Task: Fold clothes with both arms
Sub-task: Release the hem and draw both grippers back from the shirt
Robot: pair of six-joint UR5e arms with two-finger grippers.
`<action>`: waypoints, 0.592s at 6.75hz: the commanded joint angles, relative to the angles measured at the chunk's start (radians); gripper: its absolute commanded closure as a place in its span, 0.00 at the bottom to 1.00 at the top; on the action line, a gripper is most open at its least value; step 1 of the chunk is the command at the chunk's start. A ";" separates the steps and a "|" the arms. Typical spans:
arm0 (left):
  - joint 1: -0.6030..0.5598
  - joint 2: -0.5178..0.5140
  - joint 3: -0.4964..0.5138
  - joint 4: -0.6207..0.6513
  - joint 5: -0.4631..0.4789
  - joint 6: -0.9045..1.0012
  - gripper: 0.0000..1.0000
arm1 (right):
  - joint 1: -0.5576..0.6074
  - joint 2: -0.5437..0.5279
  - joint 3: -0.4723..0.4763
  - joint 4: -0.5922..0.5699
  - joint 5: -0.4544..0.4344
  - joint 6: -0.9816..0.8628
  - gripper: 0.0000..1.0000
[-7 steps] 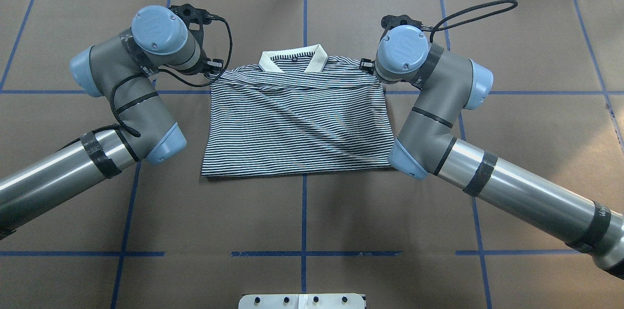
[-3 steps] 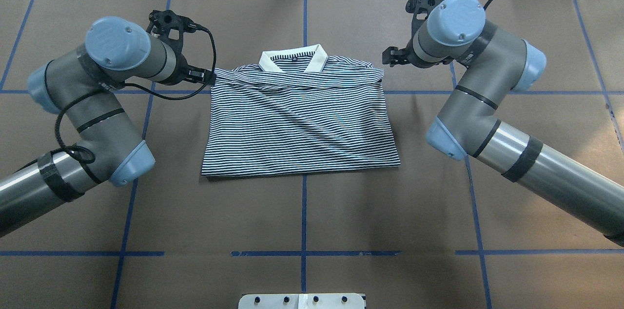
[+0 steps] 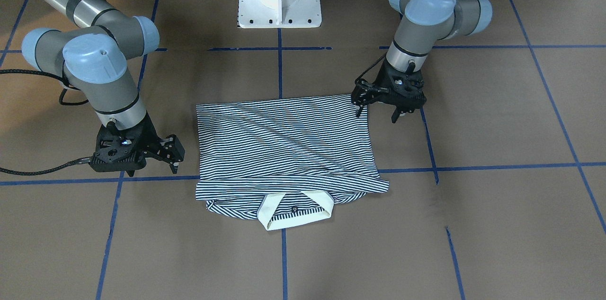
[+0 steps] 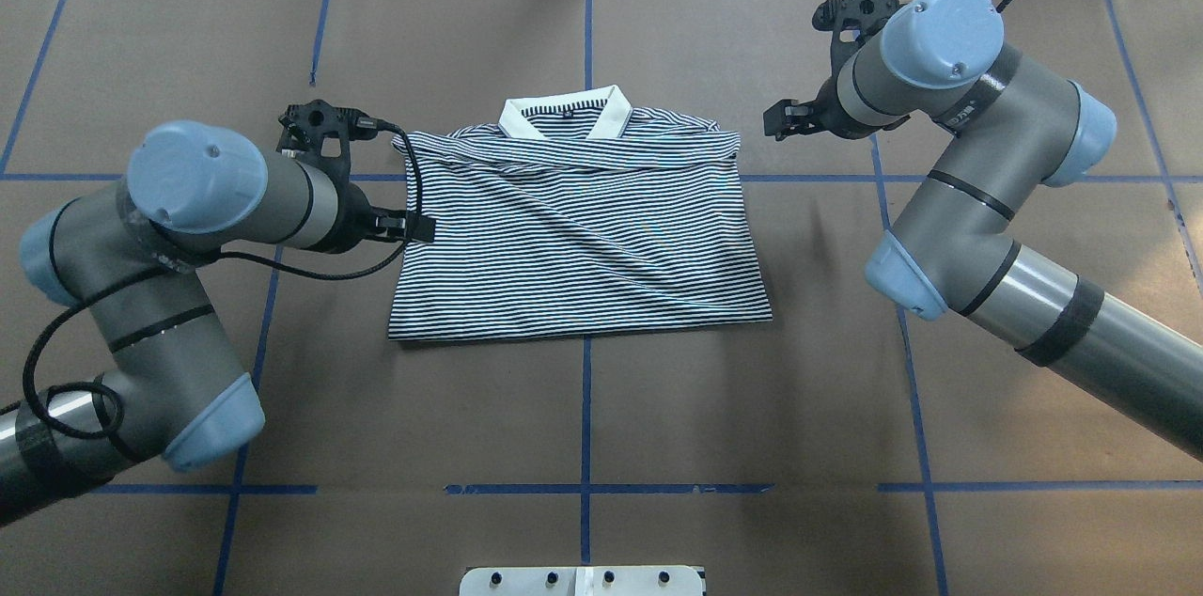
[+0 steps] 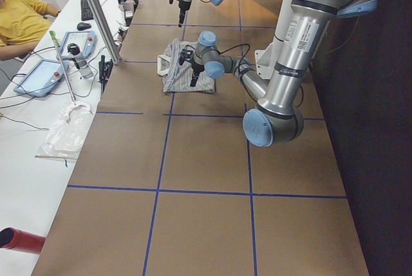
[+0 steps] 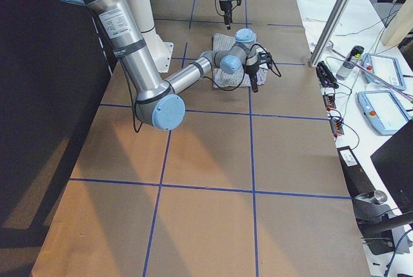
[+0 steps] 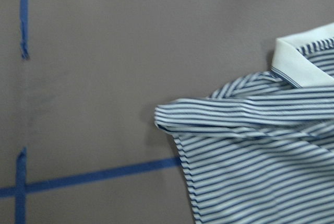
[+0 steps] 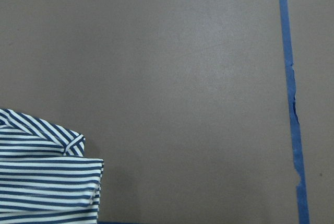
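Beside the polo shirt (image 4: 578, 234), lying flat and sleeves-tucked on the surface (image 4: 583, 408), the left gripper (image 4: 420, 227) at its left edge and the right gripper (image 4: 775, 121) off its collar-end right corner hang empty, jaws apart, seemingly between folds, with matched edge grasps needed next.

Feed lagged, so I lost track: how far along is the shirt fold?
Done: the polo shirt lies flat as a rectangle, sides folded in, collar showing. In hand: nothing; the left hand and right hand both hover open beside it. Left: perhaps one more fold, if needed.
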 commanded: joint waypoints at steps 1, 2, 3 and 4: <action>0.132 0.040 -0.034 0.003 0.072 -0.191 0.36 | 0.001 -0.022 0.035 0.000 0.003 0.002 0.00; 0.149 0.057 -0.033 0.003 0.080 -0.219 0.44 | 0.001 -0.022 0.038 0.000 0.003 0.003 0.00; 0.149 0.057 -0.033 0.007 0.078 -0.220 0.44 | 0.001 -0.022 0.038 0.000 0.003 0.005 0.00; 0.149 0.060 -0.031 0.009 0.077 -0.218 0.44 | 0.001 -0.023 0.041 0.000 0.001 0.006 0.00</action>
